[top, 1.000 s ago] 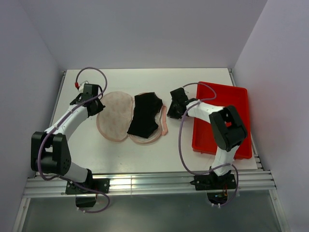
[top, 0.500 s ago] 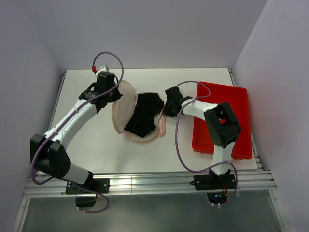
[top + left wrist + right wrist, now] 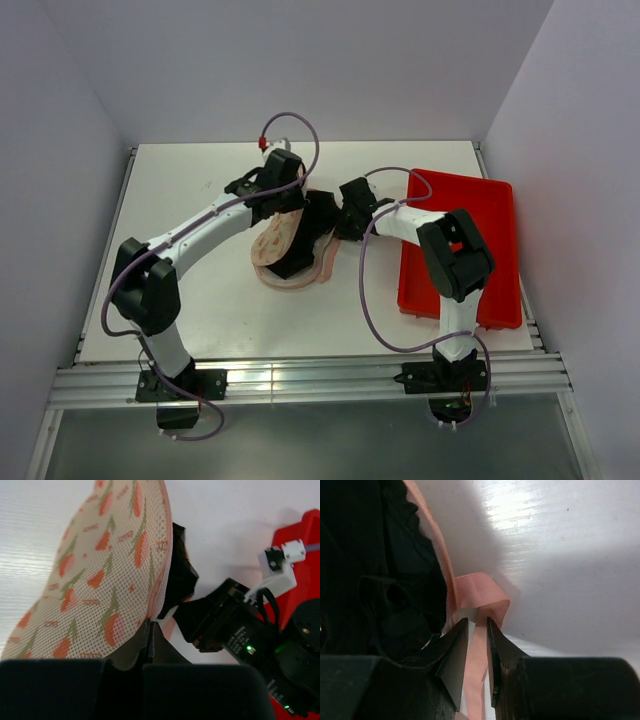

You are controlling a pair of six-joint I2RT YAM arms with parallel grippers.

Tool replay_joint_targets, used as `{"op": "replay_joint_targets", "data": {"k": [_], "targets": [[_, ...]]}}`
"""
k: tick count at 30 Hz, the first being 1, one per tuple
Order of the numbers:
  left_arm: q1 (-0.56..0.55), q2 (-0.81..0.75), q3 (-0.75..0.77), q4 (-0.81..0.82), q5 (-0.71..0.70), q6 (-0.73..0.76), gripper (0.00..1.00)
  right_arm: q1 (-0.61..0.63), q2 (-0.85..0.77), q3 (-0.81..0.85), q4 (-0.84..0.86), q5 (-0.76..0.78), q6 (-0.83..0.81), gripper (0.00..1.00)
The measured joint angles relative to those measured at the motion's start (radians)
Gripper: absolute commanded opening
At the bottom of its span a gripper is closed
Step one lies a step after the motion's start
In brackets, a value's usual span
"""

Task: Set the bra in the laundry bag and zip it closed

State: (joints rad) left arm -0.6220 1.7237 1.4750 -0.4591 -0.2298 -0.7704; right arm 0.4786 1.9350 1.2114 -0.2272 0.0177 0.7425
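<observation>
The laundry bag's left lobe stands up on edge, its orange-red print facing out, and leans over the black bra that lies on the other lobe. My left gripper is shut on the raised lobe's rim; the left wrist view shows the lobe rising from the pinched gripper, with the bra behind it. My right gripper sits at the bag's right edge. In the right wrist view a pink strap of the bag's rim lies loose between its part-open jaws, beside the bra.
A red plastic tray lies at the right, under the right arm's elbow. White walls close the table on three sides. The right gripper's black body is close in front of the left wrist camera.
My left gripper has carried the bag's left lobe up and to the right, from flat on the table to standing over the bra. The right gripper has shifted slightly left.
</observation>
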Motion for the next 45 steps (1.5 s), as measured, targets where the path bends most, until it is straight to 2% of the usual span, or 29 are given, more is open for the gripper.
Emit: {"op": "replay_joint_targets", "data": {"k": [10,22,36,45], "targets": [[-0.104,0.148,0.09,0.043,0.031,-0.021,0.0,0.002,0.005,0.0,0.017,-0.011,0.01,0.29],[-0.13,0.314,0.05,0.137,0.083,-0.056,0.0,0.002,0.007,-0.003,0.026,-0.011,0.018,0.29],[-0.127,0.374,-0.036,0.232,0.154,-0.089,0.0,-0.004,-0.047,-0.061,0.016,-0.006,0.034,0.3],[-0.134,0.31,-0.155,0.306,0.188,-0.088,0.0,-0.047,-0.18,-0.078,-0.025,0.003,0.037,0.31]]}}
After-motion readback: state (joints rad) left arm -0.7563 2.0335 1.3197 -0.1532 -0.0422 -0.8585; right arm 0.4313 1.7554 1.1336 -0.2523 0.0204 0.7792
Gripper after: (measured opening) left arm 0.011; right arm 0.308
